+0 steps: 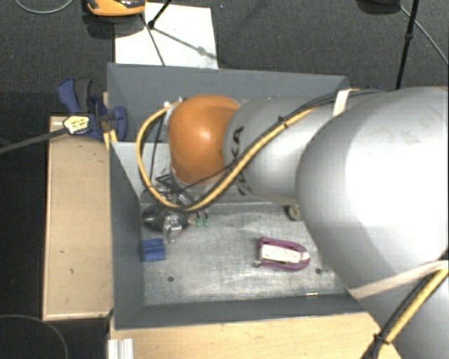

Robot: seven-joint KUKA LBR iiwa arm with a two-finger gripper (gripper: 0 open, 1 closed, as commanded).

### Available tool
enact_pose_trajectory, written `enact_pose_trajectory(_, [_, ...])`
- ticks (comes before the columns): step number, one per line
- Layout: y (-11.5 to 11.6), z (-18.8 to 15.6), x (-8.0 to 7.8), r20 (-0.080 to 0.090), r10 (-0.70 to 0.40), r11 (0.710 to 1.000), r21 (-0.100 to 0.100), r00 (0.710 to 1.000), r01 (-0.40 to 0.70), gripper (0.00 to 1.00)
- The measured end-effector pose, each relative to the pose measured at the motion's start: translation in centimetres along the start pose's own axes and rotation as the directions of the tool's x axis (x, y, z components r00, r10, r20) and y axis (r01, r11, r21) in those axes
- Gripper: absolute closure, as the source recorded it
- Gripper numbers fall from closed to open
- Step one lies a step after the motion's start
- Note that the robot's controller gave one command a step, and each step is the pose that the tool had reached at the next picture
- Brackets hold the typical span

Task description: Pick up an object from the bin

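Nearby, blue block (pixel 152 250) beside pincer (pixel 172 225); purple thing (pixel 283 254) apart.

In bin (pixel 231 312): small blue block (pixel 152 250) lies flat on the floor near the left wall. Purple-and-white oblong piece (pixel 282 254), purple band over a white body, lies flat right of centre, long axis roughly left-right, well apart from the block. Tiny green bit (pixel 203 221) near the back wall, kind unclear. Small pale round item (pixel 291 210) at the back wall's foot, partly hidden. Outside, top edge: orange-and-black item (pixel 116 7) on dark carpet (pixel 42 56), cut by the frame. Black clamp bar runs in from the left.
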State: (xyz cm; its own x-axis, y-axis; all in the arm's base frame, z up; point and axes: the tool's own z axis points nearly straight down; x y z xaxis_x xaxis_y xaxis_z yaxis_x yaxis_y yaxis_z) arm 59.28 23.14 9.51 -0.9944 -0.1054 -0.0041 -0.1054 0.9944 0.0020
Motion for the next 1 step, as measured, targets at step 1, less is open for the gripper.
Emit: enact_pose_trajectory(1, [-0.01,-1.09,-0.08,0.001,0.003,1.000,-0.001,1.000,-0.003,1.00])
